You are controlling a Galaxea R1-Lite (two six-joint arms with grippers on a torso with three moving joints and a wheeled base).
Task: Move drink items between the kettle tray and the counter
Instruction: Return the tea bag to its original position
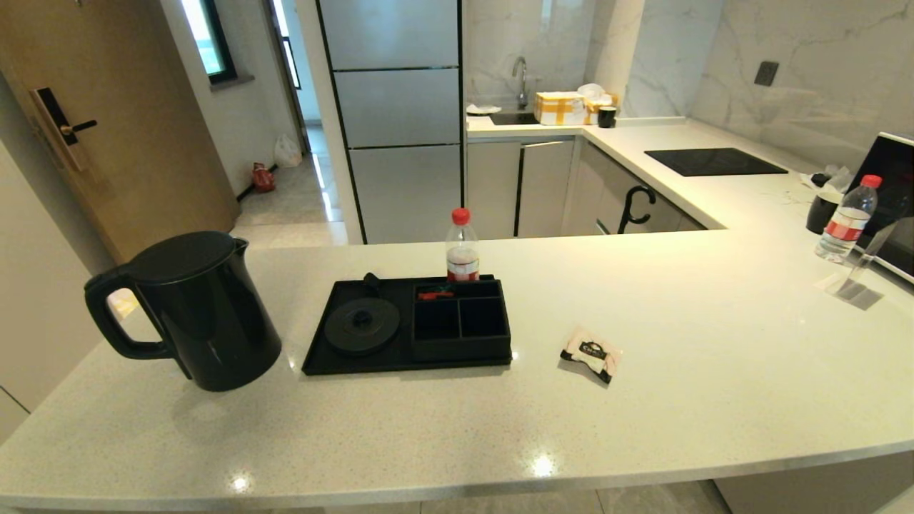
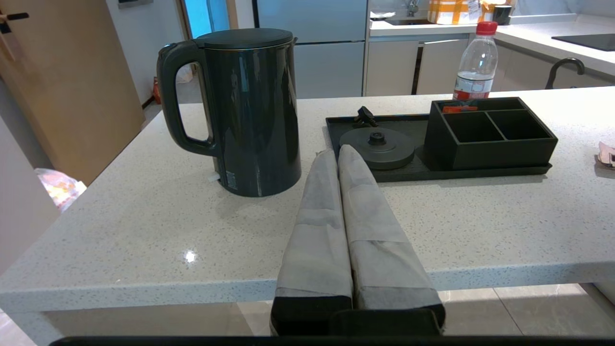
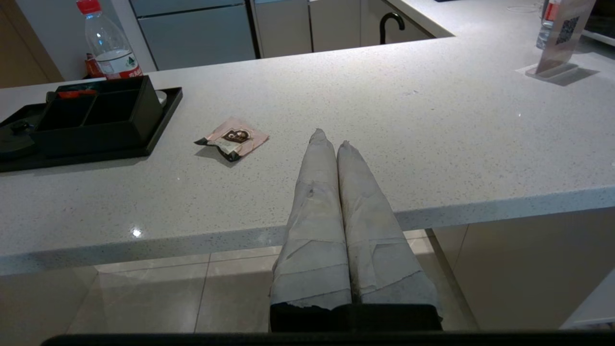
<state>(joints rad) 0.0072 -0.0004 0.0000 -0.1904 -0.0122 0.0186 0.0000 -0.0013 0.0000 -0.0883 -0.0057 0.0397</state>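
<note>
The black kettle (image 1: 196,308) (image 2: 250,110) stands upright on the counter (image 1: 643,428), left of the kettle tray (image 1: 335,360) (image 2: 403,173), with its handle pointing left. The tray's round base disc (image 1: 362,325) (image 2: 377,146) is bare. A pink sachet (image 1: 591,353) (image 3: 233,138) lies flat on the counter right of the tray. Neither arm shows in the head view. My left gripper (image 2: 336,151) is shut and empty, held before the counter's near edge, short of the kettle and the disc. My right gripper (image 3: 331,137) is shut and empty too, just over the near edge, right of the sachet.
A red-capped bottle (image 1: 462,246) stands behind the tray, and a small red item (image 1: 435,293) lies in a rear compartment. Far right are a second bottle (image 1: 846,220), a clear sign stand (image 1: 860,278) and a black mug (image 1: 821,212). The hob (image 1: 714,161) is behind.
</note>
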